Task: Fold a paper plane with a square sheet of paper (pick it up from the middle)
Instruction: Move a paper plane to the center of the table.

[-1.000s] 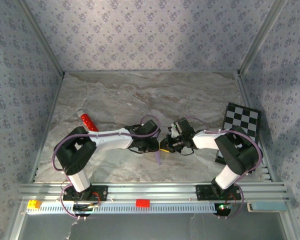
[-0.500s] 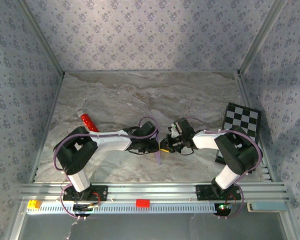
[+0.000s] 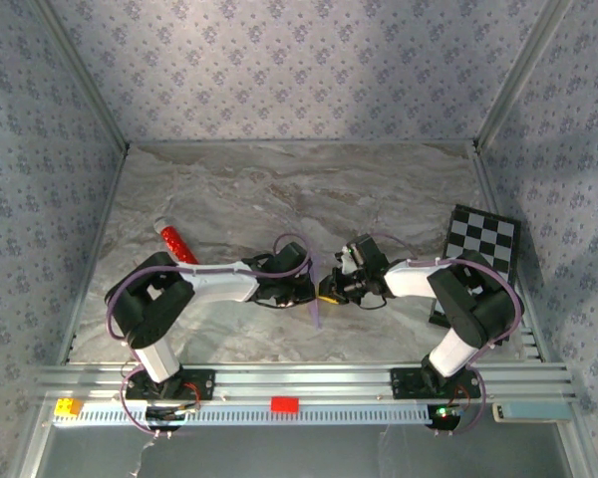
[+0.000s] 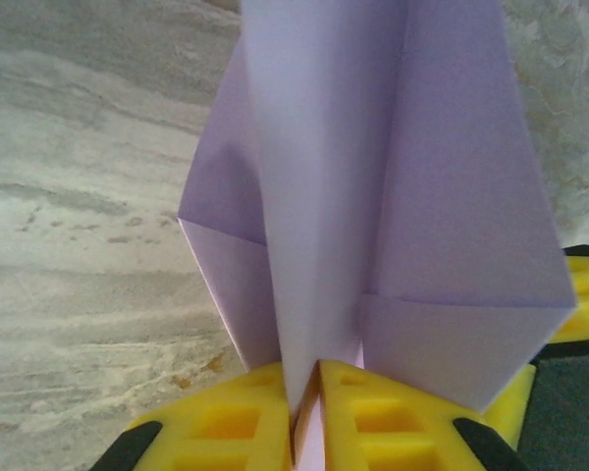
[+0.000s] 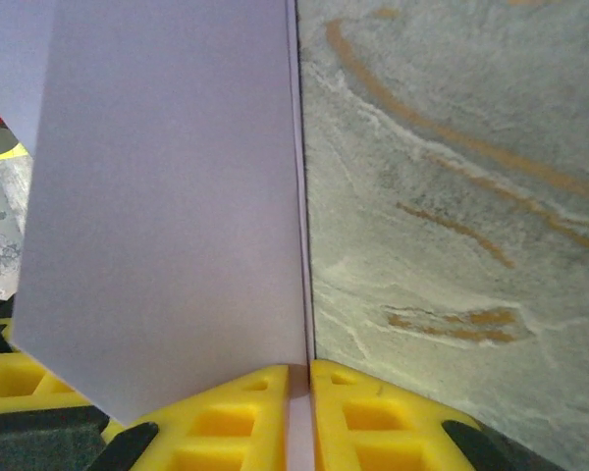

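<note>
In the left wrist view the left gripper [image 4: 309,417] has its yellow fingers [image 4: 226,427] pressed together on the bottom edge of the paper plane [image 4: 402,196]. The pale lilac paper rises from the pinch as a narrow centre fold with creased flaps spreading to either side. The right wrist view shows the right gripper [image 5: 299,412] likewise clamped on the plane, but there the paper reads as one flat, plain panel standing edge-on over the marbled surface [image 5: 452,196], with no creases visible. The top view gives what neither wrist camera does: both grippers meet tip to tip near the middle of the surface, a sliver of lilac showing just below them, towards the near edge. It also takes in a small red cylinder [image 3: 175,241] lying well to the left and a checkered board [image 3: 481,239] at the right edge.
</note>
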You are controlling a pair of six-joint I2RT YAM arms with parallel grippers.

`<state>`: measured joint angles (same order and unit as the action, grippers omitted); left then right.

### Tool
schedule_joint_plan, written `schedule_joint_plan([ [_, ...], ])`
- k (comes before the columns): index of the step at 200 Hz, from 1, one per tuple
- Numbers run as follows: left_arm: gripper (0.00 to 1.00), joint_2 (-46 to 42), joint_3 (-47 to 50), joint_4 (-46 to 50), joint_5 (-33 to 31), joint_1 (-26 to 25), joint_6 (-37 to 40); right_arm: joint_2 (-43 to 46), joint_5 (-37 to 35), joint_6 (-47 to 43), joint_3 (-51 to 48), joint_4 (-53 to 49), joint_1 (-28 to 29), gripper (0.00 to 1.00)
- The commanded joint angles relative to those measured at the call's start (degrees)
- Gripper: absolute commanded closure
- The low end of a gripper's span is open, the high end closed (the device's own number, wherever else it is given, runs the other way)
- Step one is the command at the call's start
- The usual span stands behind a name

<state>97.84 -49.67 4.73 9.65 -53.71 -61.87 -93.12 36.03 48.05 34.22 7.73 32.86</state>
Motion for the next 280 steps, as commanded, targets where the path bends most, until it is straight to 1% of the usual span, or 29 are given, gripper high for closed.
schedule_joint_plan([
  [1,0.89,-2.6,0.9,-1.2,-0.5,0.5,-0.9,-0.9,0.8,0.6,-0.9,1.0,-0.1,0.85],
  [25,0.90,-4.5,0.6,1.2,-2.3,0.8,-0.2,-0.1,0.7,0.6,-1.0,0.7,-0.6,0.85],
  [40,0.92,-5.4,-0.4,4.5,-3.9,1.0,1.4,0.4,0.7,0.5,-1.1,0.4,-1.0,0.85],
  [67,0.93,-6.1,-3.7,12.5,-7.1,1.2,4.5,1.5,0.6,-0.1,-1.0,-0.4,-1.7,0.85],
  [99,0.95,-3.1,-11.1,27.1,-13.2,1.2,8.3,2.6,-0.7,-0.9,-1.0,-2.2,-2.3,0.85],
  [116,0.95,-1.2,-14.0,31.5,-14.9,1.2,10.1,3.0,-1.2,-1.1,-0.8,-3.1,-2.3,0.85],
  [136,0.95,1.2,-16.7,33.8,-15.4,1.2,11.6,3.4,-1.7,-1.6,-0.6,-4.0,-2.4,0.85],
  [139,0.95,1.5,-17.0,35.3,-15.4,1.1,11.7,3.4,-1.8,-1.6,-0.6,-4.1,-2.4,0.85],
  [204,0.93,5.5,-21.1,39.5,-15.3,1.0,14.1,3.8,-2.7,-1.8,-0.4,-4.7,-2.4,0.84],
  [240,0.86,5.6,-21.1,38.8,-14.6,0.9,14.2,3.5,-2.7,-1.9,-0.4,-4.7,-2.4,0.85],
  [280,0.84,5.9,-20.6,37.4,-13.4,0.9,14.0,3.6,-2.7,-1.9,-0.4,-4.7,-2.4,0.84],
])
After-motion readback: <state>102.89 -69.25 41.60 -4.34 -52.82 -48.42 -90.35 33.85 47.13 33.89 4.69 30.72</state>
